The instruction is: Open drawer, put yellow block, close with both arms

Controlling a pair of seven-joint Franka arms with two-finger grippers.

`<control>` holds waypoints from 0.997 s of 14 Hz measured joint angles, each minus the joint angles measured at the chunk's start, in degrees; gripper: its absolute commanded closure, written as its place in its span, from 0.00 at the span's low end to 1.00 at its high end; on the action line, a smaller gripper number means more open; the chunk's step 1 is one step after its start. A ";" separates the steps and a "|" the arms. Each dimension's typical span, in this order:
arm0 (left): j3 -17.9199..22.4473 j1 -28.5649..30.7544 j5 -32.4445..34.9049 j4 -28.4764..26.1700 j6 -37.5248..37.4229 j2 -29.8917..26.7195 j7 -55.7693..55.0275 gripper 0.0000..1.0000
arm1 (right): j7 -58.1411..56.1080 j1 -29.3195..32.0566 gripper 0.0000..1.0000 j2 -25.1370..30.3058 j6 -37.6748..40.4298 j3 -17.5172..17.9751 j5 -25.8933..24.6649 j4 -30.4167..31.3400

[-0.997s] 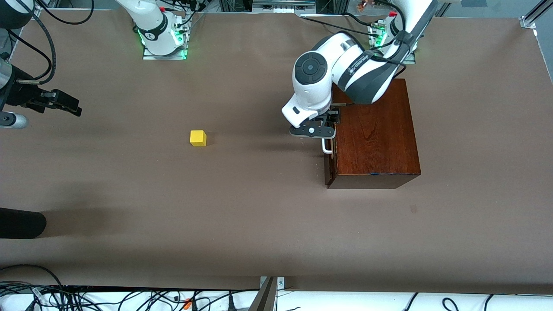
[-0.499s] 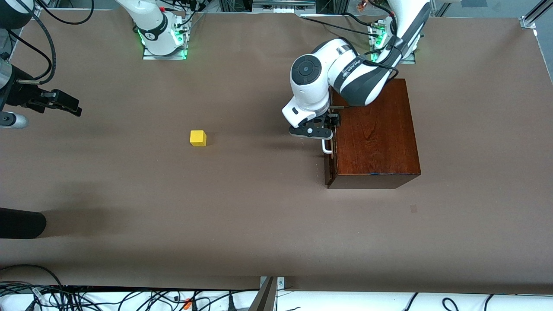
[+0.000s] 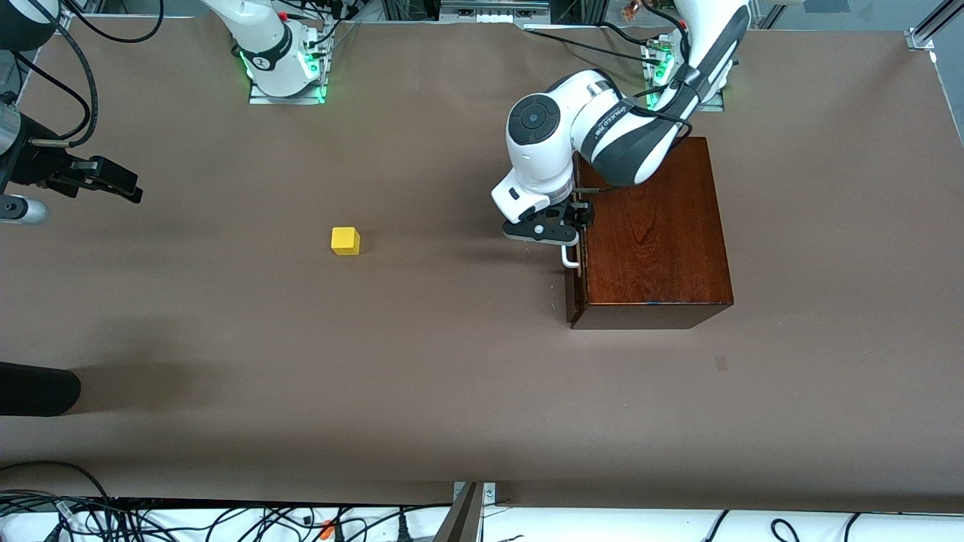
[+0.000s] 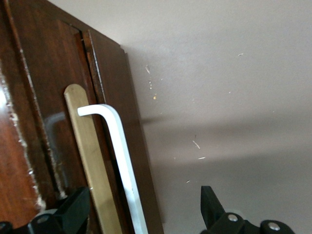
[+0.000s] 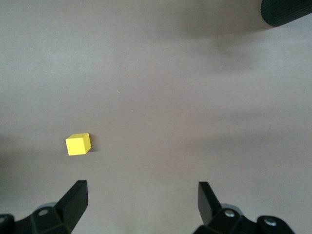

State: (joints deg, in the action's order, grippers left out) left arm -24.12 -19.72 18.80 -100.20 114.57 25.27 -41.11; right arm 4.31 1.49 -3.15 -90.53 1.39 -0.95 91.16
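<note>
The left gripper (image 3: 566, 226) hangs at the drawer (image 3: 577, 263) front, its fingers (image 4: 73, 209) spread and straddling the white handle (image 4: 119, 161): one finger on the wood side of the bar, the other out over the bench (image 3: 452, 376). The handle's long axis runs along the drawer front, crosswise to the fingers' closing line, so the bar lies right between them and they only need to pinch. Nothing is pinched yet. The drawer looks shut, its dark reddish-brown front flush with the glossy box (image 3: 651, 233), which stands at the left arm's end of the bench.

The yellow block (image 3: 346, 241), a small bright cube, sits flat on the bare bench, well apart from the box and toward the right arm's end. The right gripper (image 3: 102, 179) waits up over that end with its fingers (image 5: 73, 200) spread and empty; it is the nearer arm to the block.
</note>
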 measured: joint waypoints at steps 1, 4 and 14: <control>-0.04 0.00 0.39 -0.36 0.51 -0.08 -0.06 0.00 | 0.00 0.00 0.00 0.00 0.00 0.02 0.00 0.00; 0.03 0.03 1.69 -2.20 1.89 -0.07 -0.70 0.00 | 0.00 0.00 0.00 0.00 -0.01 0.04 0.00 0.00; -0.59 -0.08 2.49 -3.89 2.22 -1.12 -2.88 0.00 | 0.00 0.00 0.00 0.00 -0.03 0.05 0.00 0.00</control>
State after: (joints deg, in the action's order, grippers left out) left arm -24.71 -19.80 21.29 -104.09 116.79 24.15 -43.99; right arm 4.31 1.49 -3.15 -90.56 1.44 -0.95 91.16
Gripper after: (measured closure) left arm 0.000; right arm 0.000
